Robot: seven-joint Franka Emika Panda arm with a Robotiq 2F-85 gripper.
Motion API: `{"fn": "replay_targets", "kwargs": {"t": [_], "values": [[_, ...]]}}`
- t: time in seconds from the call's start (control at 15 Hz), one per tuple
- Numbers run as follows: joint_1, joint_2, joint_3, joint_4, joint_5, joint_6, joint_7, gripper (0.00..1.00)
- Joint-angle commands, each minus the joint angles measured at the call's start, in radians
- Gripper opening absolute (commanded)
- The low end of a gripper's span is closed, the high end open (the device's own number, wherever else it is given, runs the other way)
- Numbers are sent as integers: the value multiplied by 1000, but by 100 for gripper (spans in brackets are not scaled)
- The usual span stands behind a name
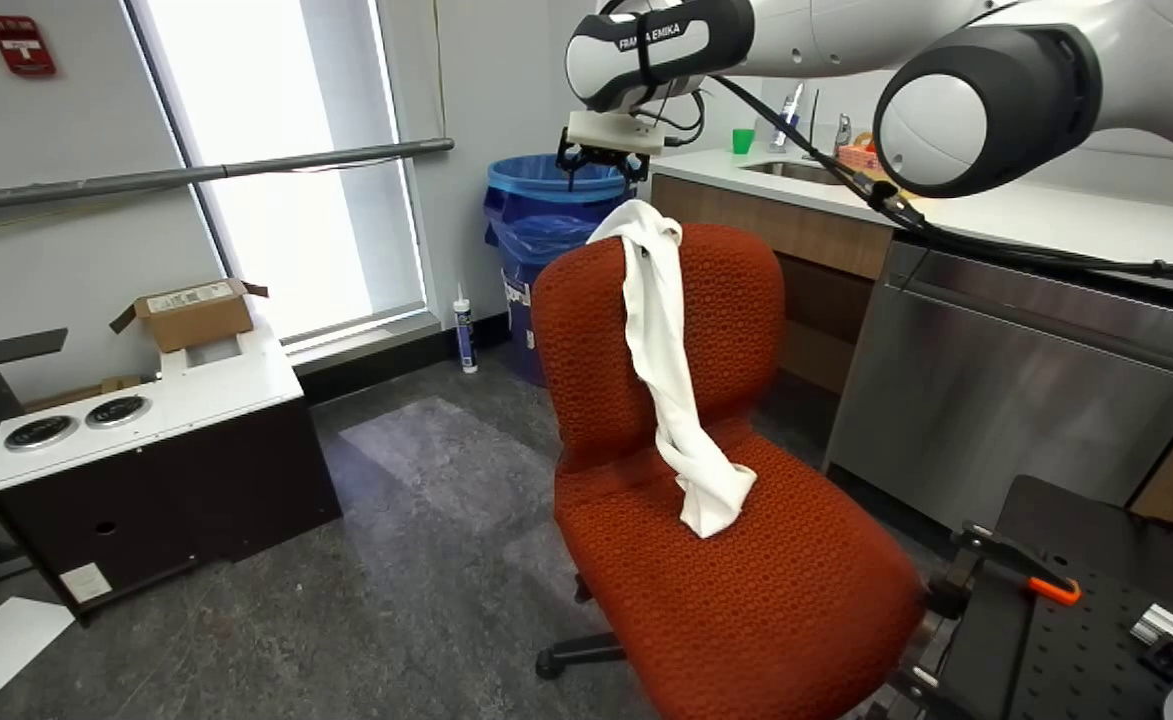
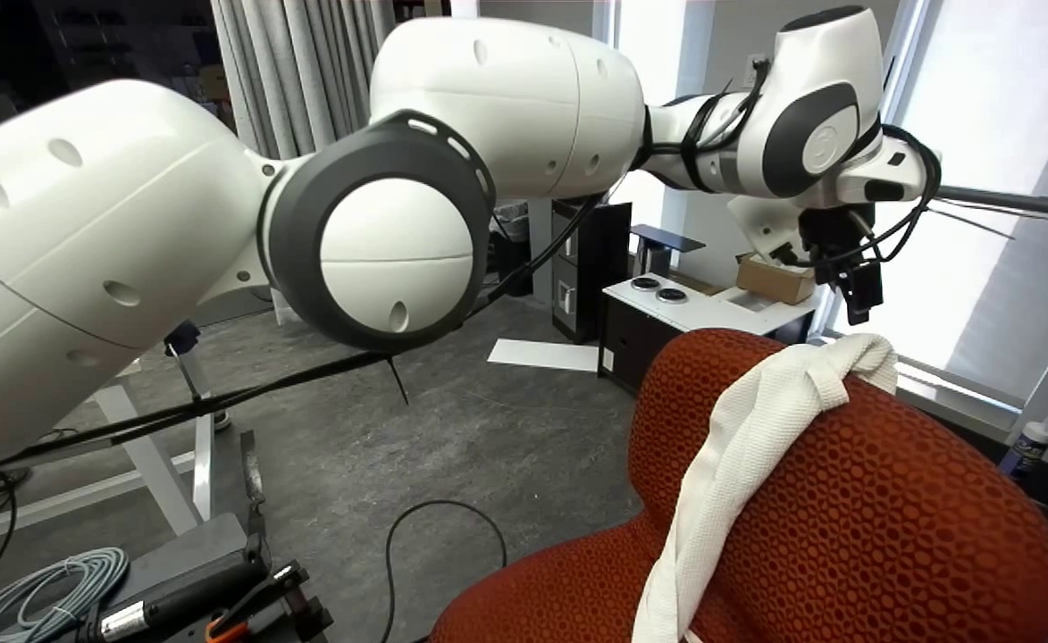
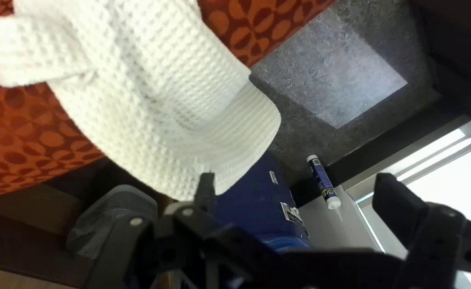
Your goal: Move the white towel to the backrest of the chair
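Note:
The white towel point(image 1: 664, 350) hangs over the top edge of the red chair's backrest point(image 1: 586, 360). Its front part runs down the backrest and its end lies on the seat point(image 1: 746, 600). The towel point(image 2: 747, 455) also drapes over the backrest point(image 2: 934, 500) in an exterior view. In the wrist view the towel point(image 3: 151, 100) curves over the edge; its end behind the backrest is hidden. My gripper point(image 1: 602, 178) is above and behind the backrest top. In the wrist view the gripper point(image 3: 295, 184) has its fingers wide apart with nothing between them.
A blue bin point(image 1: 521, 240) stands behind the chair, beside the counter point(image 1: 1056, 210) and dishwasher point(image 1: 1026, 390). A caulk tube point(image 1: 465, 335) stands near the window. A white-topped cabinet point(image 1: 176, 400) stands across the floor. A black cart with a clamp point(image 1: 1066, 590) is beside the seat.

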Motion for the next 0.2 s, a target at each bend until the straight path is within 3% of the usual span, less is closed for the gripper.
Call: {"fn": "replay_targets", "kwargs": {"t": [0.0, 0.13], "values": [[1, 0, 0, 0, 0, 0, 0, 100], [2, 0, 0, 0, 0, 0, 0, 100]]}}
